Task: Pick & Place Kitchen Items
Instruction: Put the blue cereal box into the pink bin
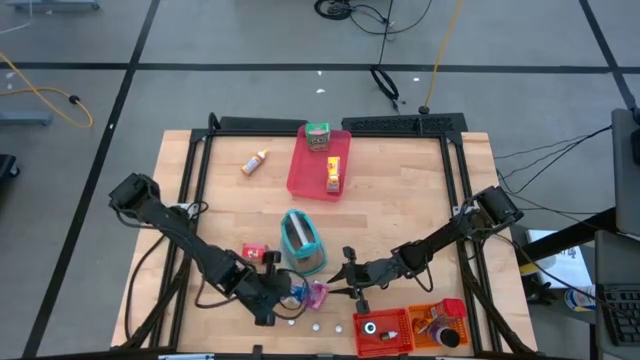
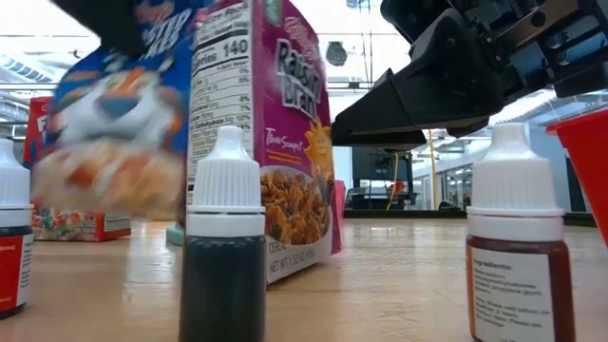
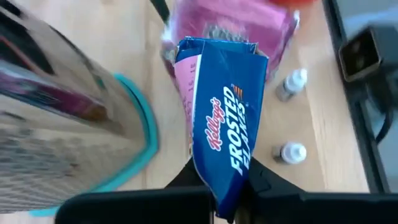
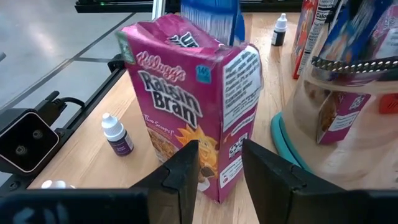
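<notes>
Right wrist view: Raisin Bran box [image 4: 199,106].

Overhead cam hangs high, looks straight down, takes in the whole desk [image 1: 400,200] plus floor around it. Low cam sits at desk-top level by the near edge, facing level across to the room behind, v. close to small dropper bottles [image 2: 223,237]. Left wrist cam looks past its own claw [image 3: 224,193], tight on the Frosted Flakes box [image 3: 227,124]. Right wrist cam sits just short of the Raisin Bran box [image 4: 193,106]. Low and both wrist cams share those boxes, near edge.
</notes>
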Controlling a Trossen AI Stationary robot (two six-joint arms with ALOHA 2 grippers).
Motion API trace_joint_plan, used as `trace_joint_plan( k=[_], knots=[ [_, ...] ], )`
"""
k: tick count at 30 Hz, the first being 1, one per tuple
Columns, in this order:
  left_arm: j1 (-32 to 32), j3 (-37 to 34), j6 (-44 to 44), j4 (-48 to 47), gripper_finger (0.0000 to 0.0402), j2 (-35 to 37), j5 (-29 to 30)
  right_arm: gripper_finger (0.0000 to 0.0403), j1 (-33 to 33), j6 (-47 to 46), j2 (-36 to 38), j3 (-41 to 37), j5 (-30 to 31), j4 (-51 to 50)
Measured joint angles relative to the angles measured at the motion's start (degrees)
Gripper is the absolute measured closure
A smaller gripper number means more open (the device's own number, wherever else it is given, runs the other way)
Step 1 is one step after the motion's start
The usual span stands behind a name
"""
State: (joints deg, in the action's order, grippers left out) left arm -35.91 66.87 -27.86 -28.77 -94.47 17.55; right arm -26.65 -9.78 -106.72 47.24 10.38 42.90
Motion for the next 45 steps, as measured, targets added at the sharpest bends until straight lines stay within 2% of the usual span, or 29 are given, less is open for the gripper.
trace_joint_plan(
  k=[6, 10, 17, 26, 29, 32, 39, 45],
  knots=[
    [-0.9, 0.0, -0.9, -0.7, 0.0364, 6.1, 5.1, 0.0289, 0.0, 0.0, 0.0, 0.0, 0.0, -1.5],
    [-1.5, 0.0, -1.0, -1.6, 0.0366, 11.2, 7.0, 0.0289, 0.0, 0.0, 0.0, 0.0, 0.0, -1.9],
    [-0.1, 0.0, -1.2, -2.0, 0.0376, 20.9, 14.3, 0.0289, 0.3, 0.0, 0.0, 0.0, 0.0, -2.2],
    [6.9, 0.0, -0.9, -1.0, 0.0377, 31.2, 15.3, 0.0289, 1.1, 1.0, 0.0, 0.0, 0.0, -2.5],
    [9.6, 0.1, -1.2, -1.0, 0.0378, 33.3, 10.4, 0.0289, 1.2, 1.0, 0.0, 0.0, 0.0, -2.5],
    [10.5, 0.1, -1.1, -0.9, 0.0378, 33.6, 7.3, 0.0289, 1.2, 1.0, 0.0, 0.0, 0.0, -2.5],
    [13.5, 0.1, 1.5, 0.6, 0.0378, 33.5, 8.6, 0.0289, 1.2, 1.1, 0.0, 0.0, 0.0, -2.6],
    [19.8, 0.1, 4.6, 2.8, 0.0378, 33.5, 8.5, 0.0289, 1.2, 1.1, 0.0, 0.0, 0.0, -2.7]
  ],
)
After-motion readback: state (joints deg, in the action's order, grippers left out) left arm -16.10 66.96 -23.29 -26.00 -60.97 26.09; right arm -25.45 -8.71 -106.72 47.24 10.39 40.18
